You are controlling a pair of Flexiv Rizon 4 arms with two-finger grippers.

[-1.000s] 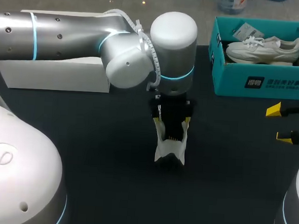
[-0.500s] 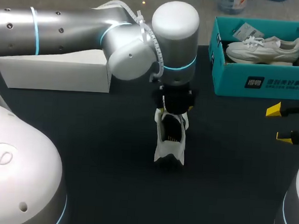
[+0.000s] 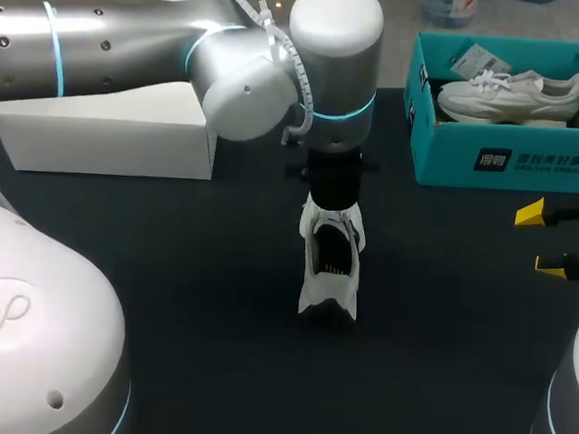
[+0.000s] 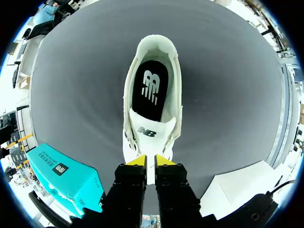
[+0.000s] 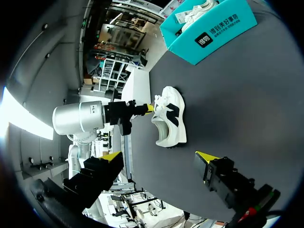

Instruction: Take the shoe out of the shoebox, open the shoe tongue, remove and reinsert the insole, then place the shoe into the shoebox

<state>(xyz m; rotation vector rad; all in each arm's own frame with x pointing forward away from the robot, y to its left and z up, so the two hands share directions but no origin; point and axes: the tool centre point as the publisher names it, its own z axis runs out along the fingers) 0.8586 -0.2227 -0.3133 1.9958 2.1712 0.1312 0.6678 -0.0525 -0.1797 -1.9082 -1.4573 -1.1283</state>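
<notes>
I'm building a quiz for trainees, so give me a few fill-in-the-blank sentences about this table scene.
1. The shoe on the table holds a ____ insole.
2. The second shoe lies ____ the teal shoebox.
3. The fingers of the right gripper stand ____.
Missing words: black; inside; open.

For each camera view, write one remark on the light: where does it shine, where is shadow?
Head view: overhead light shines off the left arm's glossy silver shell; the black tabletop swallows shadows. Left wrist view: even light, no hard shadow round the white sneaker. Right wrist view: the tabletop shows a pale sheen.
</notes>
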